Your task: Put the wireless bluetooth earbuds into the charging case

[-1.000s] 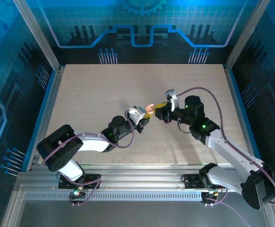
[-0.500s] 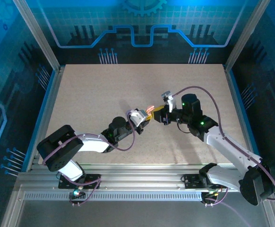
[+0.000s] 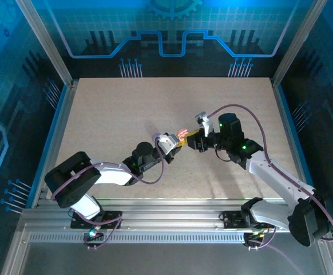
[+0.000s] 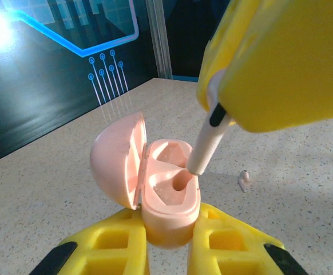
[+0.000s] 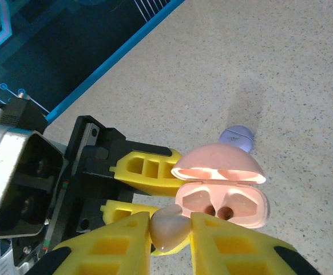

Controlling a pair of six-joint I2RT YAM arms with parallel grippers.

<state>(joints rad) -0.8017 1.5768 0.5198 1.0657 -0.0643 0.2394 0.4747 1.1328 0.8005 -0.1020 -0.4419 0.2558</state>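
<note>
Top view, left gripper (image 3: pixel 177 143): your left jaws are clamped on the pink charging case (image 3: pixel 182 135), which sits at their tip.
Top view, right gripper (image 3: pixel 195 140): it meets the left one nose to nose, just across the case. What it pinches is too small to tell here.
Left wrist, case: it sits between your yellow fingers (image 4: pixel 115 246), with the lid (image 4: pixel 118 157) swung open to the left of the jaws.
Left wrist, earbud (image 4: pixel 205 148): held from above by the right arm, its stem tip is at the mouth of the right-hand socket.
Left wrist, nearby: a small pale piece (image 4: pixel 245 180) lies on the table (image 4: pixel 304 172), beyond the jaws to the right and apart from the case.
Right wrist, right gripper: your right jaws are closed on the earbud's bulb. The open case is just ahead and to the right, its sockets facing you.
Right wrist, nearby: a round lavender puck (image 5: pixel 237 137) lies on the table just behind the lid.
</note>
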